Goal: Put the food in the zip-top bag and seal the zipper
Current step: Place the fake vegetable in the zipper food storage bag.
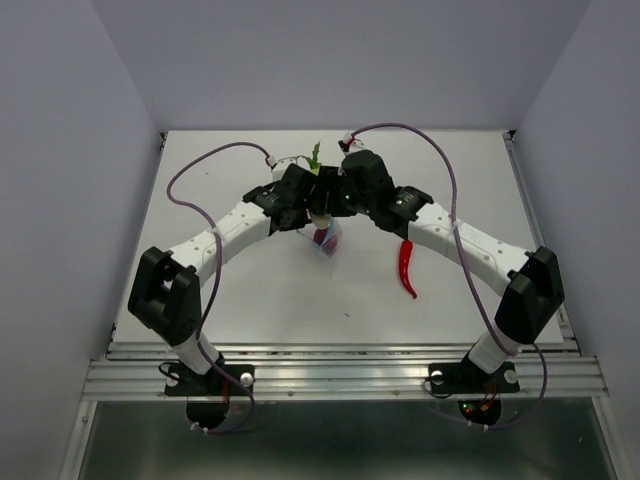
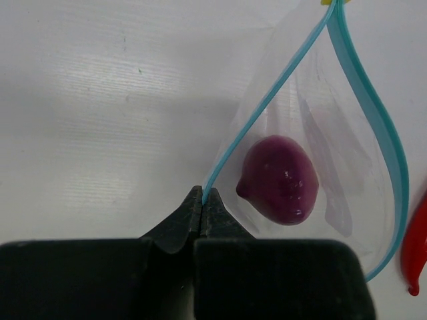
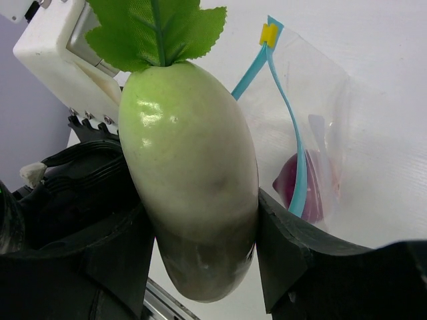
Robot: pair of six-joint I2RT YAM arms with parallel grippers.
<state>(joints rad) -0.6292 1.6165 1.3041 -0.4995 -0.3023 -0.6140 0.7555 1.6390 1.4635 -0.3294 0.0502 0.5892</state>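
**White worktop point(image 1: 250, 300): one tool pinching the bag, the other gripping the radish**

The worktop is sitting between pale grey walls, with both arms reaching toward its middle. The left tool point(image 2: 201, 200) is squeezing its fingers fully together on the blue zipper point(image 2: 383, 133) and holding one side of the mouth of the zip-top bag point(image 2: 347, 167). The mouth is gaping in a wide loop. The purple onion point(image 2: 280, 179) is lying inside the clear bag, close to those fingers.

The right tool point(image 3: 203, 247) is clamping the white radish point(image 3: 187, 180) across its lower half, with the green leaves pointing away from the fingers. The radish is hanging just beside the open mouth, outside the bag, near the yellow slider point(image 3: 268, 33) at the zipper's end.

The red chili point(image 1: 406, 265) is lying on the worktop to the right of the bag, partly under the right arm.
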